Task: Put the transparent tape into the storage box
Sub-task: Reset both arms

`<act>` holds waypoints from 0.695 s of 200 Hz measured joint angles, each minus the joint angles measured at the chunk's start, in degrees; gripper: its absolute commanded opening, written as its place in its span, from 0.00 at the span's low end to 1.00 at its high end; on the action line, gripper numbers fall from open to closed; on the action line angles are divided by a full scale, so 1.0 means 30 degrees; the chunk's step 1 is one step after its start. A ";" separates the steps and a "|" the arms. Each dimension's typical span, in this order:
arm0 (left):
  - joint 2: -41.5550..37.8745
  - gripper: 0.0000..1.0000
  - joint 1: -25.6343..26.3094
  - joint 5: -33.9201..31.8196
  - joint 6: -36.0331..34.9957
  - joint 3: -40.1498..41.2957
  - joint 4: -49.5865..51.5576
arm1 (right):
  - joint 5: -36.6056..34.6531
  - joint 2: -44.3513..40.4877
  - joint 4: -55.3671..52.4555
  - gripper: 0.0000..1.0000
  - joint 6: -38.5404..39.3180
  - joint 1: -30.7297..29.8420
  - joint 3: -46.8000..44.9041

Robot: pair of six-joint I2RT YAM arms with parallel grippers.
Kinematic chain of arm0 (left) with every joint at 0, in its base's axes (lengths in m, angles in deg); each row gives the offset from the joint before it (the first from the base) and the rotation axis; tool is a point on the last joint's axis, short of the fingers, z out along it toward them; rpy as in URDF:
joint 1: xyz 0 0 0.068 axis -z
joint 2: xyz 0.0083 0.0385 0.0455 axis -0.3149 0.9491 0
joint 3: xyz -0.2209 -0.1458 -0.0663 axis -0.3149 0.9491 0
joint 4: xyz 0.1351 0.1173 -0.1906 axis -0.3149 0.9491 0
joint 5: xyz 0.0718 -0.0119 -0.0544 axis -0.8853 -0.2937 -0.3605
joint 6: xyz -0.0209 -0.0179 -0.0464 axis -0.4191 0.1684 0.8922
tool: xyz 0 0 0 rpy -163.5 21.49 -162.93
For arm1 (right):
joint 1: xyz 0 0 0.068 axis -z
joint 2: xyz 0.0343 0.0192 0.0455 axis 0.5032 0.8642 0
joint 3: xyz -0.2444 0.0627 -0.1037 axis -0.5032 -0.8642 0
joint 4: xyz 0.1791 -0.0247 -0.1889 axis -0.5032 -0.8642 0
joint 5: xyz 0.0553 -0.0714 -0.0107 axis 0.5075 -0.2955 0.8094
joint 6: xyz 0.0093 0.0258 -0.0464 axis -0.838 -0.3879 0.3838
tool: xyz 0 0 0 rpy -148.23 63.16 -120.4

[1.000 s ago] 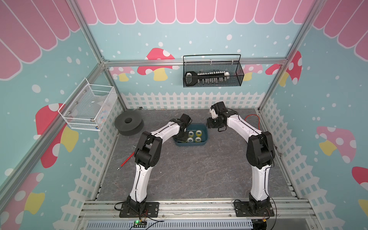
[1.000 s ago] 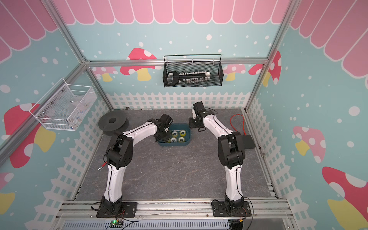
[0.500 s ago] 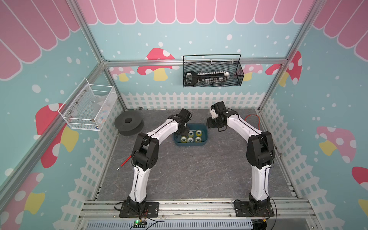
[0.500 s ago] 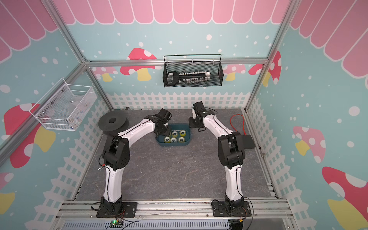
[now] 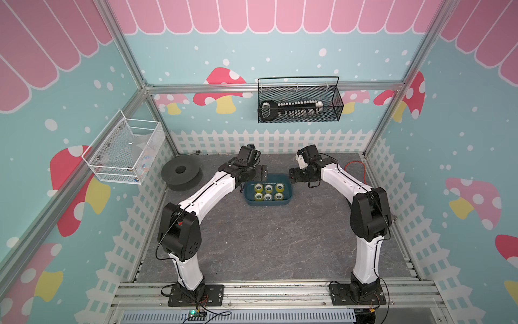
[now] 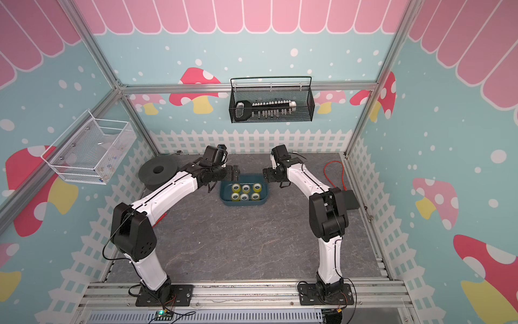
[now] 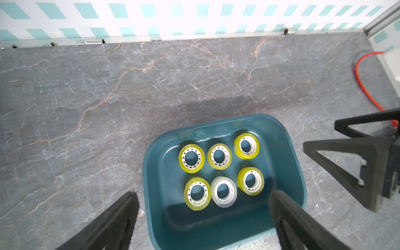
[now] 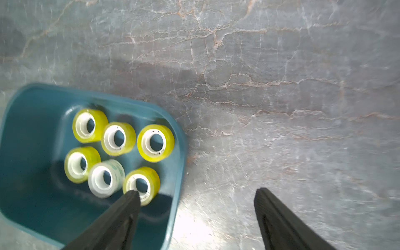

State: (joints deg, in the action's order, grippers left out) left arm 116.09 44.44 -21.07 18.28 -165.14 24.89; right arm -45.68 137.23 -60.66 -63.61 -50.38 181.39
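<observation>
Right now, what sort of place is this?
Likely a robot test booth dressed as a playroom: two arms bolted to a metal rail, mushroom-print walls, a tub of tape rolls.

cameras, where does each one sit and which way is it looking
Top view: high at the front, looking down toward the back wall; left arm and right arm whole, box between.
Top view: beside it, facing the same way; same arms, same box.
Left wrist: on the left arm, looking down into the box; left gripper open, right gripper also in shot.
Right wrist: on the right arm, looking down at table and box corner; right gripper open.
Shared: all four show the box with six rolls.
</observation>
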 measured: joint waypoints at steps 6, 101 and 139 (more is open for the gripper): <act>-0.0299 0.99 -0.0015 -0.0015 0.0124 0.0481 -0.0291 | -0.0131 -0.0248 0.0080 0.99 0.0102 0.0000 -0.0189; -1.0389 0.99 -0.0787 -0.2929 0.0561 1.3675 -0.9836 | -0.4313 -0.5996 0.4007 0.99 0.0226 -0.0029 -0.6003; -1.2458 0.99 -0.2608 -0.3832 -0.1239 1.7828 -1.4141 | -0.4175 -0.9573 0.8954 0.99 0.2499 -0.0058 -1.0965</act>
State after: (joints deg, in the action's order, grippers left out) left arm 78.71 36.61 -32.56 14.57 -111.66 -17.53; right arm -58.21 108.51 -33.80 -56.12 -50.55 148.49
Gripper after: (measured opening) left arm 0.989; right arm 0.989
